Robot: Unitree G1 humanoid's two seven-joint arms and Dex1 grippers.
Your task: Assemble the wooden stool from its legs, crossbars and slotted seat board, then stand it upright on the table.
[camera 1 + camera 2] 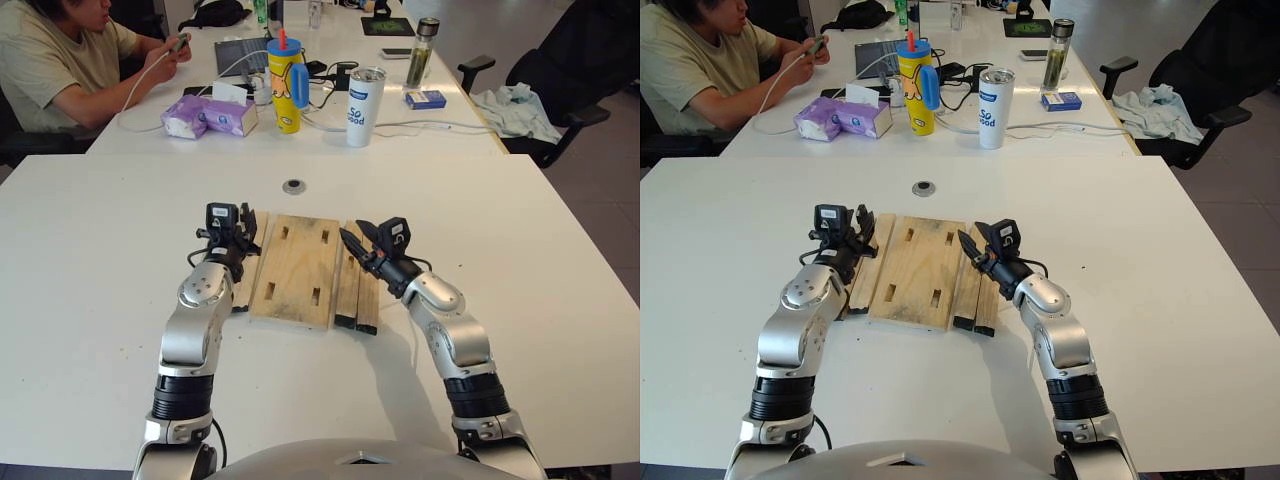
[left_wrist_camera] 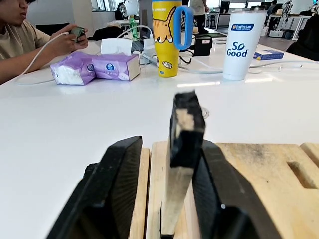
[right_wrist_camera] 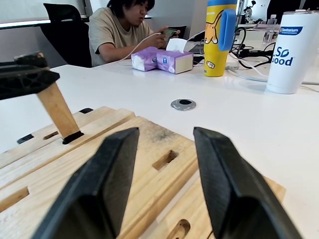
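Observation:
The slotted seat board (image 1: 297, 268) lies flat in the middle of the white table (image 1: 100, 260). Wooden legs (image 1: 357, 295) lie side by side along its right edge, and more pieces (image 1: 243, 285) lie along its left edge. My left gripper (image 1: 232, 235) is over the left pieces, closing on a short wooden crossbar (image 2: 180, 169). The crossbar stands tilted, its lower end resting on the wood (image 3: 56, 110). My right gripper (image 3: 164, 169) is open just above the board's right edge (image 1: 355, 240), holding nothing.
A round cable grommet (image 1: 293, 186) sits in the table just beyond the board. On the table behind stand a yellow cup (image 1: 285, 85), a white tumbler (image 1: 366, 105) and tissue packs (image 1: 210, 115). A person sits there at the far left.

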